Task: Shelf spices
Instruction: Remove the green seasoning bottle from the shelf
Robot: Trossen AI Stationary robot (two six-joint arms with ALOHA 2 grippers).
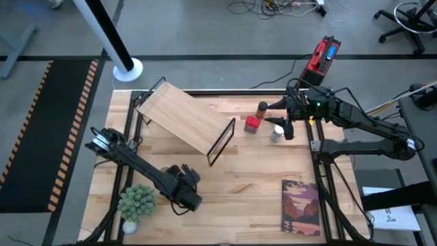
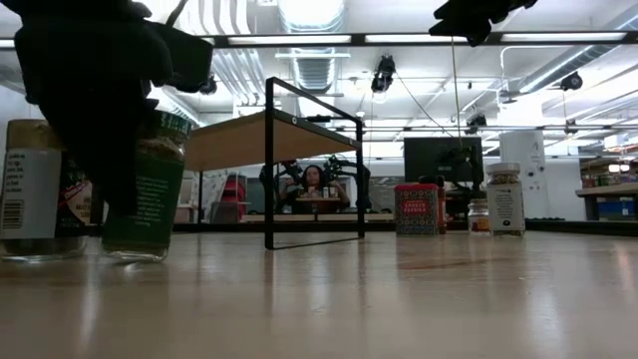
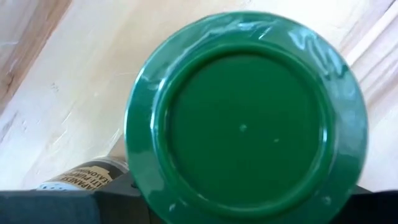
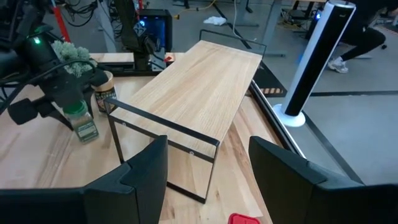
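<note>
Wooden tabletop [image 1: 259,198] work: your left gripper [image 4: 78,115] pinches the rigid, smooth green-lidded jar [image 2: 145,184] below its lid; right gripper [image 4: 205,171] jaws spread, empty.

Shelf [image 1: 188,117]: pale plank, slanted, black frame [image 1: 222,142] at lower end, mid-table

Green-lidded jar [image 2: 148,189]: upright on table, near-left part, green-labelled, clamped below lid between left gripper's fingers [image 4: 69,99]; round green lid [image 3: 242,118] seen from above

Tan-topped jar [image 2: 35,189]: upright, just beside green one, white label, partly hidden

Red tin [image 1: 252,124]: boxy, upright, just right of frame

Brown jar [image 1: 262,108]: dark lid, upright, just behind tin

White-lidded jar [image 2: 504,197]: upright, right of tin, pale label

Small jar [image 2: 478,214]: between tin and white-lidded one, mostly hidden
</note>
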